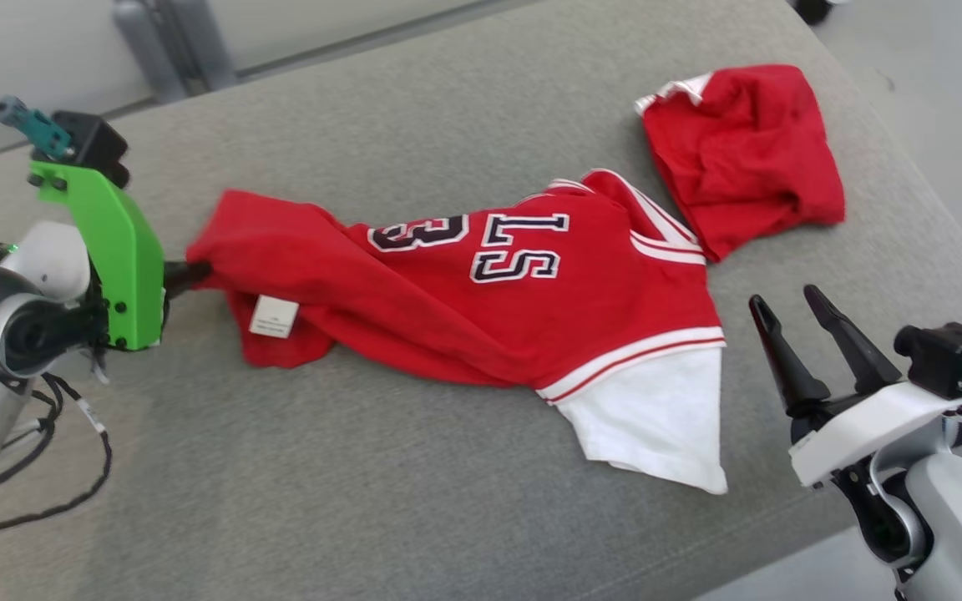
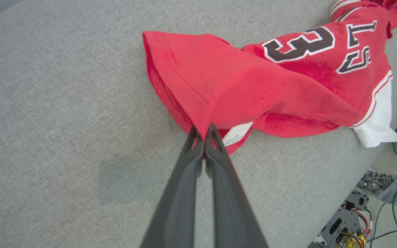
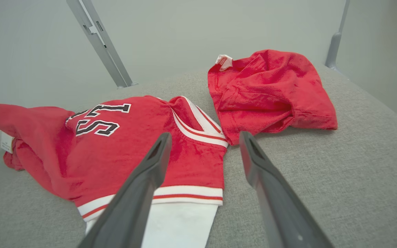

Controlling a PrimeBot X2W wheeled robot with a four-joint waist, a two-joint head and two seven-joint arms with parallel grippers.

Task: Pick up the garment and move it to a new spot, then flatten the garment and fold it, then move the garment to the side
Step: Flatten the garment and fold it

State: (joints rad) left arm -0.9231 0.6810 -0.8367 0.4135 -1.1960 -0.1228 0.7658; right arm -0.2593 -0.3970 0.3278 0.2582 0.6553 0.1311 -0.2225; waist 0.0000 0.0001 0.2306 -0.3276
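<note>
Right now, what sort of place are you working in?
Likely a lab or test room: a grey fabric-covered table, a bare wall with a metal post, and exposed electronics beyond the table's edge.

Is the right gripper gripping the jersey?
No: in the head view the right gripper stands clear of the jersey, its jaws apart with nothing between them.
</note>
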